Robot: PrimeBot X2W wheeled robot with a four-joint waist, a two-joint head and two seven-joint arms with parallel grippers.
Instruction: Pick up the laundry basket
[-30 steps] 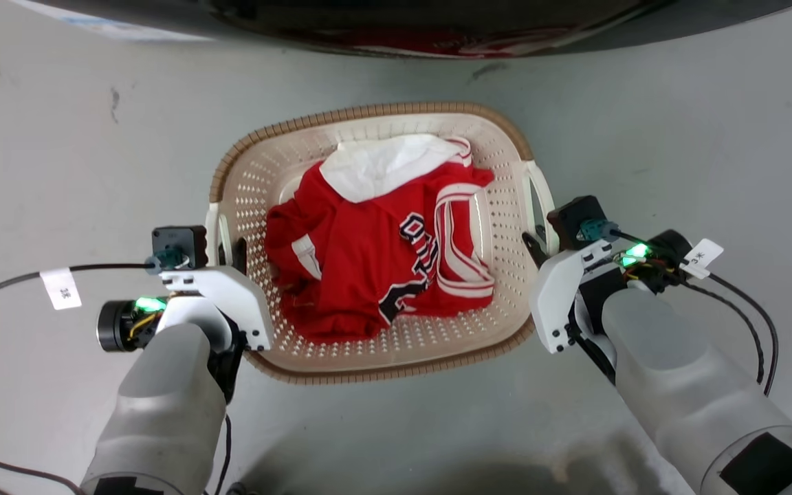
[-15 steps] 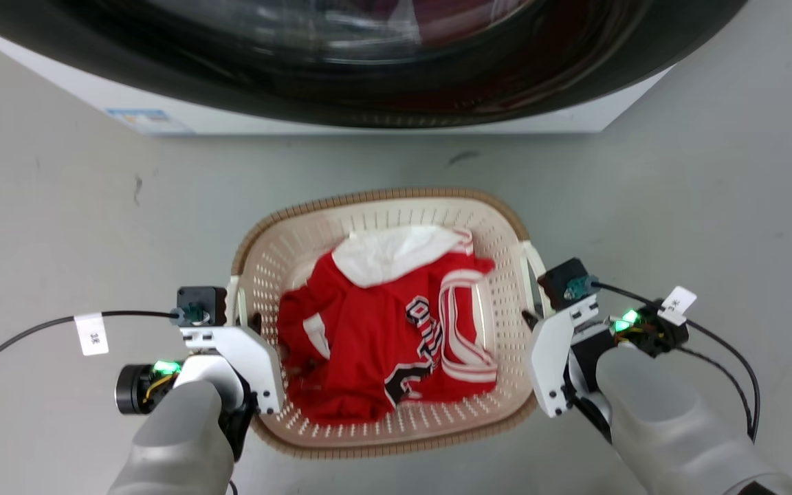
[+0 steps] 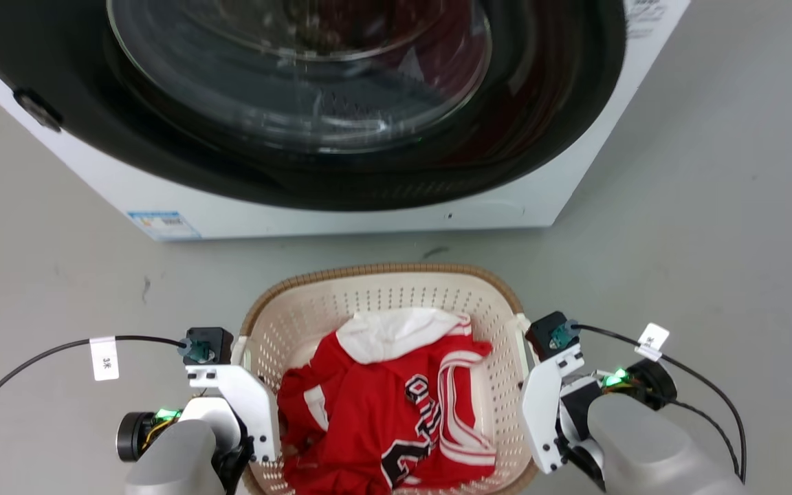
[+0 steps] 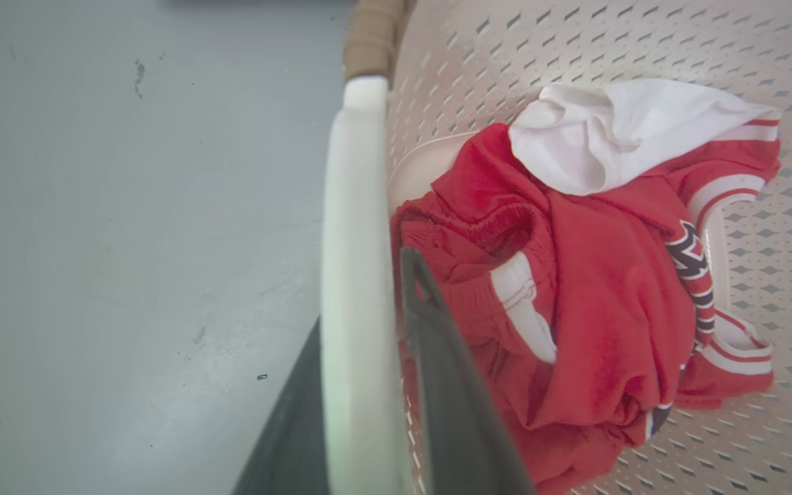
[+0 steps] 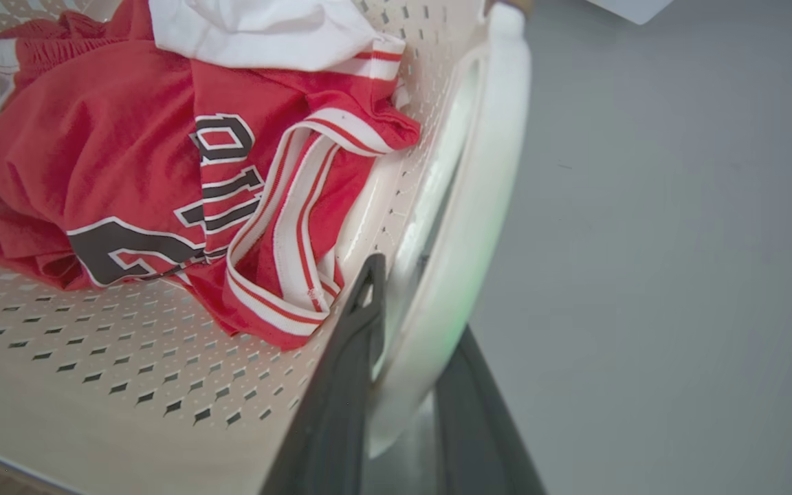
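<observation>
Laundry basket (image 3: 382, 271), red jersey (image 3: 368, 419) inside: we clamp left end effector (image 4: 368, 309) and right end effector (image 5: 416, 302) on its white handles (image 4: 355, 206).

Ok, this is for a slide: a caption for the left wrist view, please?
Left gripper closed across the white side handle of the laundry basket, which holds a red jersey and white cloth.

surface: grey floor (image 3: 712, 227) | on it: white washing machine (image 3: 313, 110)

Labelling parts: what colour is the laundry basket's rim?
The laundry basket rim is woven-look brown; head view shows it best.
</observation>
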